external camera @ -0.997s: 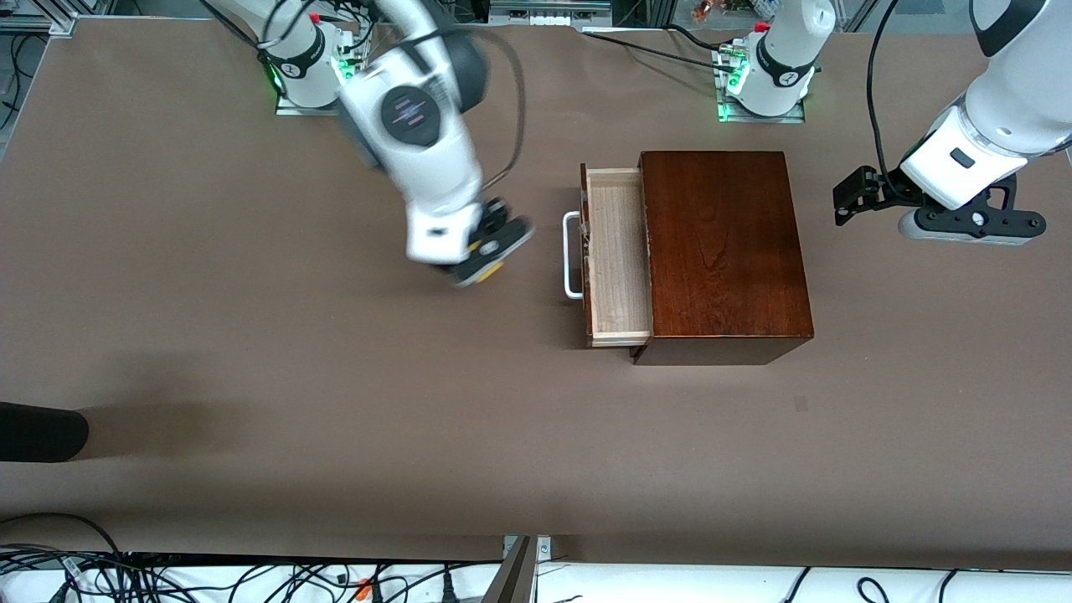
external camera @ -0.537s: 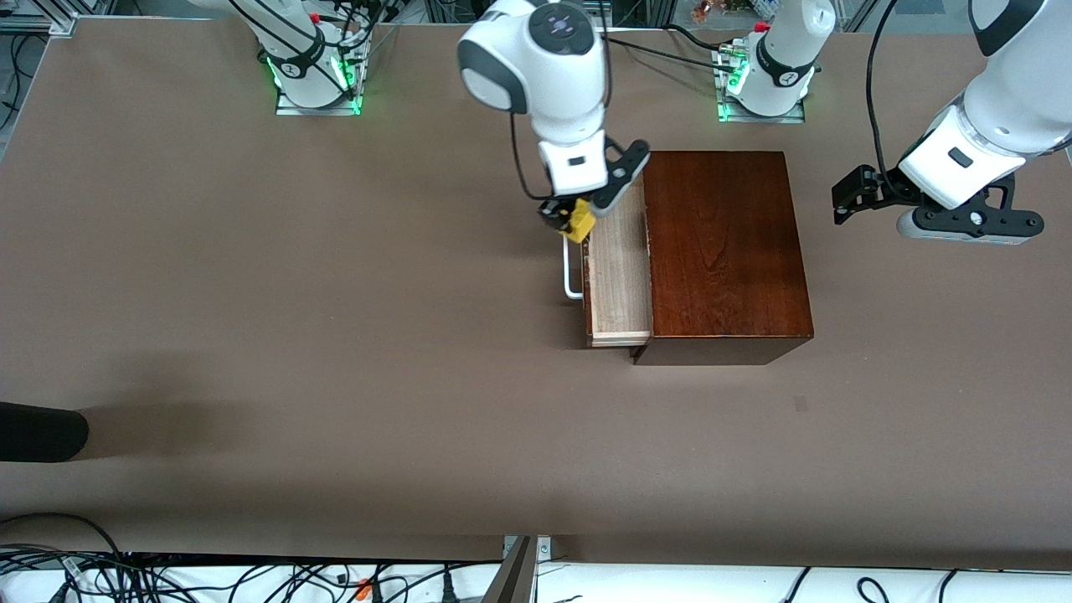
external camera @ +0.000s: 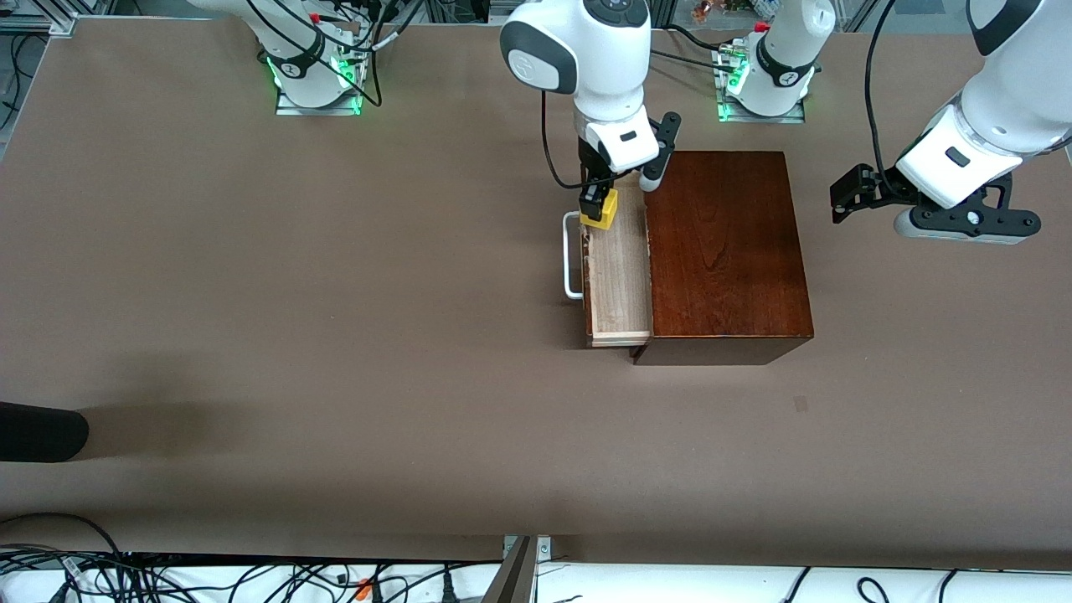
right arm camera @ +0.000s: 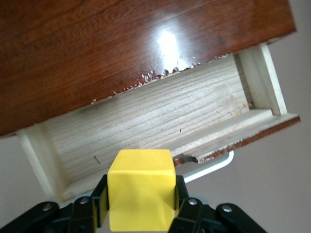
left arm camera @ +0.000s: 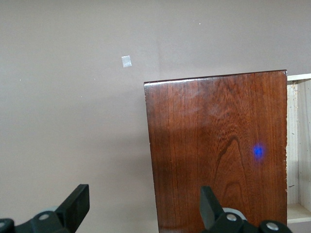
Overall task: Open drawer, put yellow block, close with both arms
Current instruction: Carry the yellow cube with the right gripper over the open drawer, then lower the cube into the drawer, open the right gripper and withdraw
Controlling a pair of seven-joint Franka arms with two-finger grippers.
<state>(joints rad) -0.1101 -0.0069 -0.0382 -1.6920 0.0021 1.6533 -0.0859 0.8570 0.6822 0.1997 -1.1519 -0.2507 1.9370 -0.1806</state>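
Note:
The dark reddish-brown box (external camera: 724, 251) stands mid-table with its drawer (external camera: 620, 285) pulled out, light wood lining showing and white handle (external camera: 572, 260) outermost. My right gripper (external camera: 598, 208) hangs over the drawer's end toward the robots' bases, shut on the yellow block (external camera: 605, 209). In the right wrist view the yellow block (right arm camera: 141, 187) sits between the black fingers (right arm camera: 100, 199) above the drawer (right arm camera: 160, 116), with the handle (right arm camera: 216, 167) just past it. My left gripper (external camera: 847, 201) waits open in the air beside the box, toward the left arm's end. In its wrist view one finger shows over the box (left arm camera: 218, 145), the other over bare table.
A small pale mark (external camera: 801, 404) lies on the brown table nearer the front camera than the box. A black object (external camera: 42, 431) pokes in at the right arm's end. Cables (external camera: 251, 578) run along the table's front edge.
The right arm swung from over bare table across to the drawer, carrying the yellow block, and now holds it over the drawer. The left arm has hardly moved.

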